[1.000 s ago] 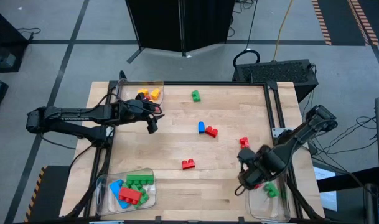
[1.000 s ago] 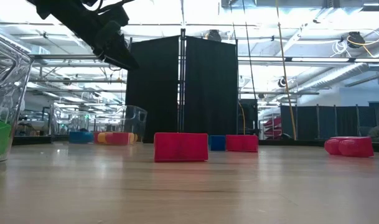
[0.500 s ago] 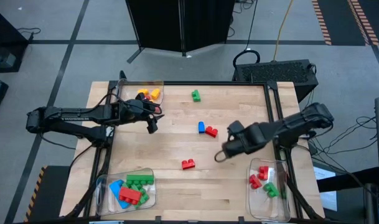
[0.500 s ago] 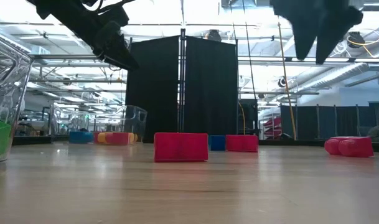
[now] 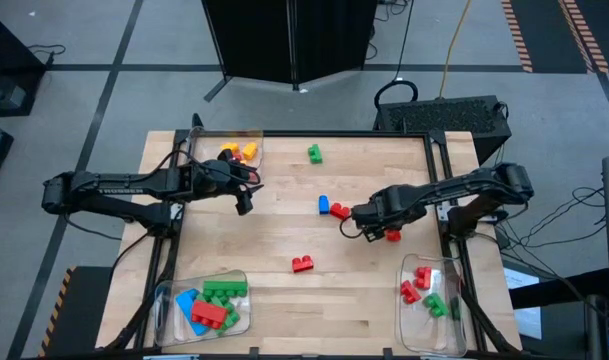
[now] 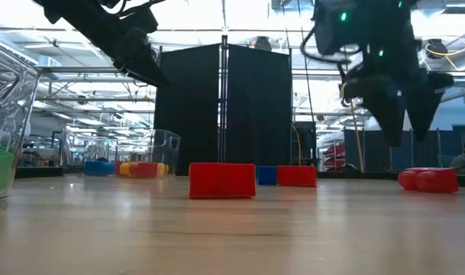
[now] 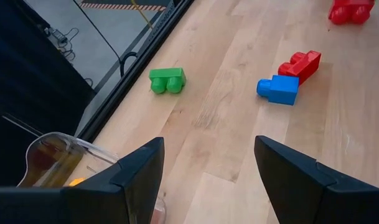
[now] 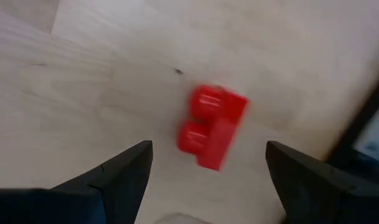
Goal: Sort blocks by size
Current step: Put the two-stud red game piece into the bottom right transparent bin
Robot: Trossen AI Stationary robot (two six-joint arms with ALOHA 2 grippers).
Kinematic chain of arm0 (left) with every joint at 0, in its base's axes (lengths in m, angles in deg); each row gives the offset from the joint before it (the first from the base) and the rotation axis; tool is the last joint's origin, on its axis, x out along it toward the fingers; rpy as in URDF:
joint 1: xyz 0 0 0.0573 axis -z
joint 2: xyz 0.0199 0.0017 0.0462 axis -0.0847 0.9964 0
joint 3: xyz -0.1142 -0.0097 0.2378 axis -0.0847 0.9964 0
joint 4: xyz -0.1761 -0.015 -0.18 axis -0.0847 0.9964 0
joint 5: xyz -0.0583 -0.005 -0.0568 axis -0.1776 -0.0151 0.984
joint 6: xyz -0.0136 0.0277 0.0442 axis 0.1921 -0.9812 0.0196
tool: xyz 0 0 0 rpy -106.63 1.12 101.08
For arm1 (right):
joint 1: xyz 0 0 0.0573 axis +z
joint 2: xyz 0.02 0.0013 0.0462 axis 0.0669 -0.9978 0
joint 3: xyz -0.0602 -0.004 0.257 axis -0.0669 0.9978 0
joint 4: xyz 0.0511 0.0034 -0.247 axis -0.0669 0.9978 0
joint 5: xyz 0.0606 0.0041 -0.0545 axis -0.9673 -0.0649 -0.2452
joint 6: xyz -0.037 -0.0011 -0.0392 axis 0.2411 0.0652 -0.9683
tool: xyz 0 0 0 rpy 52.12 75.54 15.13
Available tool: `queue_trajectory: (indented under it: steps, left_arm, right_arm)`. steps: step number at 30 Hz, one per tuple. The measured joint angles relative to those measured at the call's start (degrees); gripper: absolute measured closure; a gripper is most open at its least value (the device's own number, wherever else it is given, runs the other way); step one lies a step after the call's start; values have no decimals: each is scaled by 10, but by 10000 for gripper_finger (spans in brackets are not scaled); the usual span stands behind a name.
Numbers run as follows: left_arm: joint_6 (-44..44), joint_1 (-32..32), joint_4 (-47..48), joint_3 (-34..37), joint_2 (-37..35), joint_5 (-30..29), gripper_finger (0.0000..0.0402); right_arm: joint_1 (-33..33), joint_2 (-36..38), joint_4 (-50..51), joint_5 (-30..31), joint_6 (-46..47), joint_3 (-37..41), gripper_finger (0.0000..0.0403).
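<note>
Swinging in from the corner tray, the right hand (image 5: 367,231) now hangs spread-fingered over the counter (image 5: 284,235), above a small red block (image 8: 211,126) lying near the right edge. Beside the far-left tray (image 5: 231,147), the left hand (image 5: 246,197) hovers open. Loose blocks dot the counter: green (image 5: 314,153), blue (image 5: 324,205), red (image 5: 303,264).

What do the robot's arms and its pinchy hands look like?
Both arms are dark, almost black, thin and jointed, with black cables looping along them. The left gripper and the right gripper each end in two flat, dark, pointed fingers, a bit like a beak. In the low view, small green lights glow on the body of the right arm above its fingers.
</note>
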Motion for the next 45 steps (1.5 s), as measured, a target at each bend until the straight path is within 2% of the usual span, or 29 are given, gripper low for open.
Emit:
queue_trajectory:
  steps: [4, 10, 18, 29, 32, 40, 45]
  left_arm:
    - [0, 0, 0, 0, 0, 0, 151]
    - [0, 0, -1, 0, 0, 0, 151]
    - [0, 0, -1, 0, 0, 0, 151]
    - [0, 0, -1, 0, 0, 0, 151]
    - [0, 0, -1, 0, 0, 0, 151]
    - [-1, 0, -1, 0, 0, 0, 151]
    - [-1, 0, -1, 0, 0, 0, 151]
  right_arm:
    - [-28, 0, -71, -30, -20, 46, 103]
    - [-52, 0, -77, -36, -13, 79, 103]
    - [-52, 0, -161, -55, 4, 122, 103]
    - [-52, 0, -179, -50, 11, 137, 109]
    - [-52, 0, -181, -50, 9, 137, 132]
    - [-52, 0, -183, -50, 21, 137, 240]
    - [-52, 2, -183, -50, 19, 135, 263]
